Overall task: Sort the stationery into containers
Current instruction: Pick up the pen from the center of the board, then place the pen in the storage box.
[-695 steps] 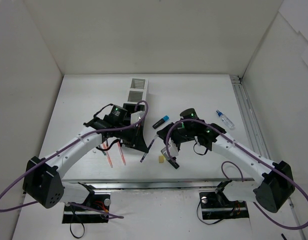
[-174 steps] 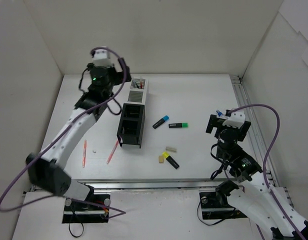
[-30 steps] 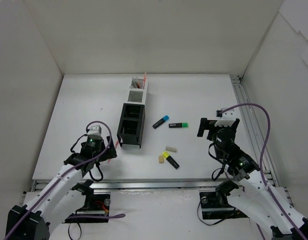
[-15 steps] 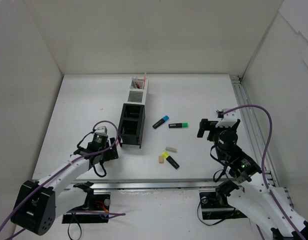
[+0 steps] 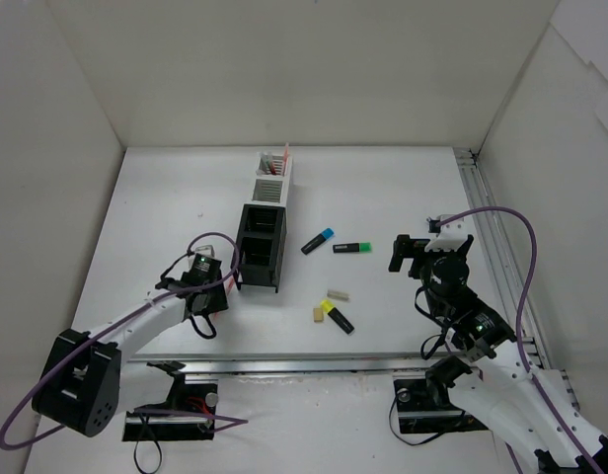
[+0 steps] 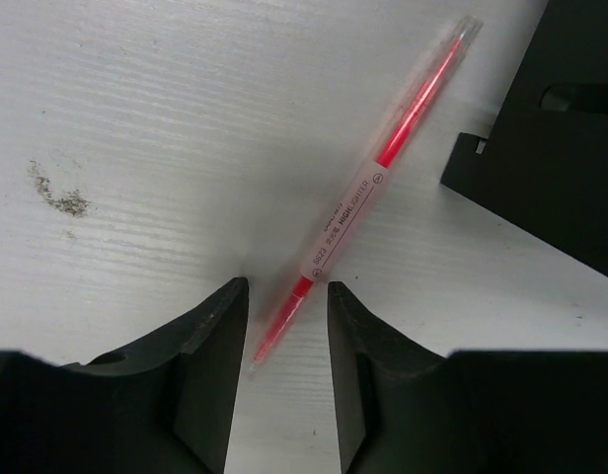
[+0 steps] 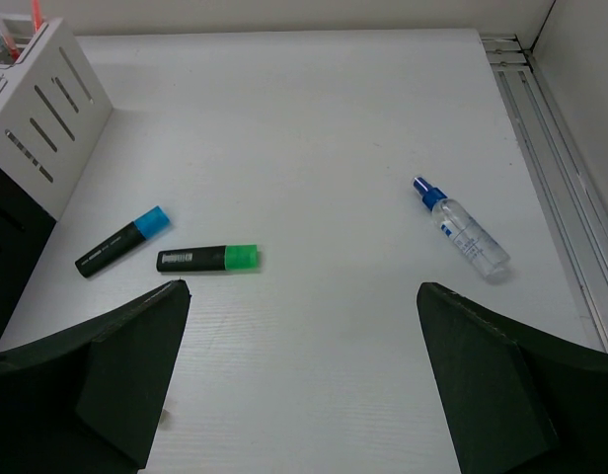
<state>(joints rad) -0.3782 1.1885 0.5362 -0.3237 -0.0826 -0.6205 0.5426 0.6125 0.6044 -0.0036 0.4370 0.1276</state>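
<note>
left wrist: we're right over a red pen (image 6: 368,188), flat on the table (image 6: 136,118), slanting up toward a black box (image 6: 551,148).
left gripper (image 6: 284,301): jaws apart, straddling the pen's near tip, and we see nothing clamped.
containers (image 5: 260,237): row of four just beside that pen.
right gripper (image 7: 304,395): jaws wide apart, holding nothing, raised over the table.
highlighters: we spot the blue-capped highlighter (image 7: 122,241) and green-capped highlighter (image 7: 207,259) near each other; the yellow-capped highlighter (image 5: 336,316) lies nearer us.
erasers: one eraser (image 5: 318,314) just beside the yellow cap, another eraser (image 5: 338,294) close by.
spray bottle (image 7: 462,229): on its side, well apart.
</note>
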